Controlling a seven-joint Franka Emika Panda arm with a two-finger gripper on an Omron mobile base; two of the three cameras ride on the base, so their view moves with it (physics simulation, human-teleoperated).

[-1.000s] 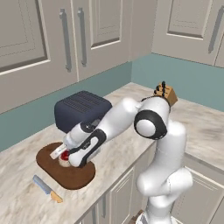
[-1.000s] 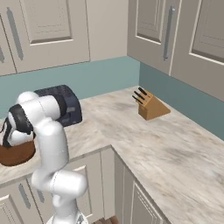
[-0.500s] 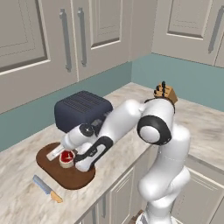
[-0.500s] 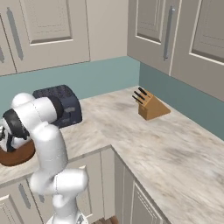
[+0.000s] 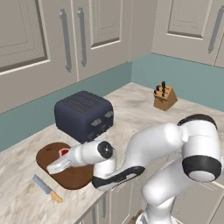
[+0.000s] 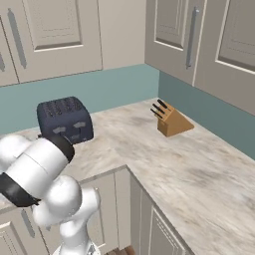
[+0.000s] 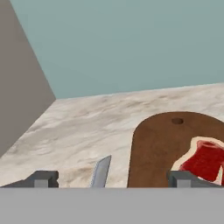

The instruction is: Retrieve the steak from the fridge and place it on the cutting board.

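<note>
The steak (image 7: 204,159) lay flat on the cutting board (image 7: 160,148); the gripper (image 7: 113,179) stood spread apart, empty, a knife (image 7: 101,172) beside the board.

You've got the steak (image 7: 204,160) lying flat on the cutting board (image 7: 162,148): red meat with a pale fat rim, sitting toward one long edge of the board in the hand view. The board is dark brown wood, oblong with rounded ends and a small hole near one end, flat on the marbled counter. From the left base view you see the board (image 5: 59,162) in front of the toaster, with a bit of steak (image 5: 64,152) showing past the arm.
</note>
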